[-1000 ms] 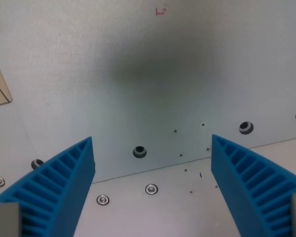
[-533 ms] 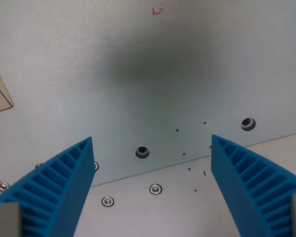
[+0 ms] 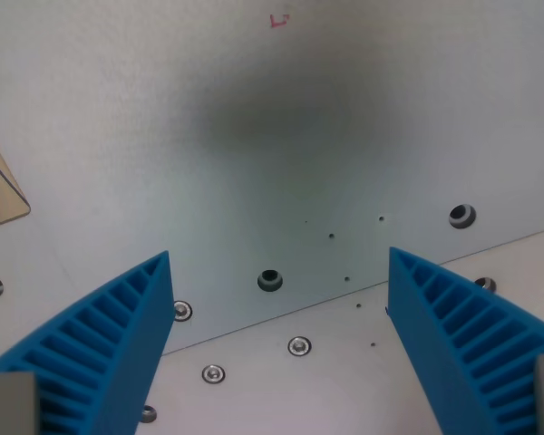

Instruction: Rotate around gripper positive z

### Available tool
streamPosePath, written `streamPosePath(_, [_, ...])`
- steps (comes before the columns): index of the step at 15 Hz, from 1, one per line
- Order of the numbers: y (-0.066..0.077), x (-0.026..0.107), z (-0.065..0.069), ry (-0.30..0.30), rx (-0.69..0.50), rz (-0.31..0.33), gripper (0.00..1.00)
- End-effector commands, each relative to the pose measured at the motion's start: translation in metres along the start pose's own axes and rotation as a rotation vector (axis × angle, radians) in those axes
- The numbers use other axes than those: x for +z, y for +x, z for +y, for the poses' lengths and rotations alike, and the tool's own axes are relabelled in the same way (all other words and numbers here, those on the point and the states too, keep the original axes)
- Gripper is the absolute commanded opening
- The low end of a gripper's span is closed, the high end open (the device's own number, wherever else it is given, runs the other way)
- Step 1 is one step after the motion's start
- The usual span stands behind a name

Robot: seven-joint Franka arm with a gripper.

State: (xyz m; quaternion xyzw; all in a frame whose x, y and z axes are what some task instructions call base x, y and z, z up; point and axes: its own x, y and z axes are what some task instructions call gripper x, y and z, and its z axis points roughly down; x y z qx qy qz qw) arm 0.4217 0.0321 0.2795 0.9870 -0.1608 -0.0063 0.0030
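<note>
Wrist view: the grey metal table (image 3: 281, 136) with its bolt holes and screws has swung across the frame since the earlier picture; that is camera rotation. Your blue ribbed pincer (image 3: 279, 272) stands wide open, empty. Nothing to grasp; the task concerns the pincer itself.

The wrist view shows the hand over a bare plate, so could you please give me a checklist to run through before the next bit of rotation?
1. Hand open: ok, the two blue fingers stand wide apart.
2. Nothing held: ok, the gap between them shows only the plate.
3. Fingers clear of the plate: cannot tell, one view gives no height.
4. Sweep path free: ok in view, only flush screws and holes lie near.
5. Tan object at the wrist view's left edge: ok, well apart from the fingers.
6. Beyond the frame: cannot tell.
</note>
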Motion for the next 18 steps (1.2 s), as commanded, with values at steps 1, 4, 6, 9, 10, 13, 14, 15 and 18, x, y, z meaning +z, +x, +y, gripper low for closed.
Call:
streamPosePath(1, [0.0002,-0.0026,0.0001,0.002,0.141,0.006,1.0])
streamPosePath(4, [0.0002,-0.0026,0.0001,0.003,0.176,0.006,1.0])
streamPosePath(6, [0.0002,-0.0026,0.0001,0.003,0.2,0.006,1.0])
streamPosePath(9, [0.0002,-0.0026,0.0001,0.003,0.235,0.006,1.0])
streamPosePath(10, [0.0002,-0.0026,0.0001,0.003,0.246,0.006,1.0])
streamPosePath(13, [0.0002,-0.0026,0.0001,0.003,0.281,0.006,1.0])
streamPosePath(14, [0.0002,-0.0026,0.0001,0.003,0.293,0.006,1.0])
streamPosePath(15, [0.0002,-0.0026,0.0001,0.003,0.305,0.006,1.0])
streamPosePath(18, [0.0002,-0.0026,0.0001,0.003,0.34,0.006,1.0])
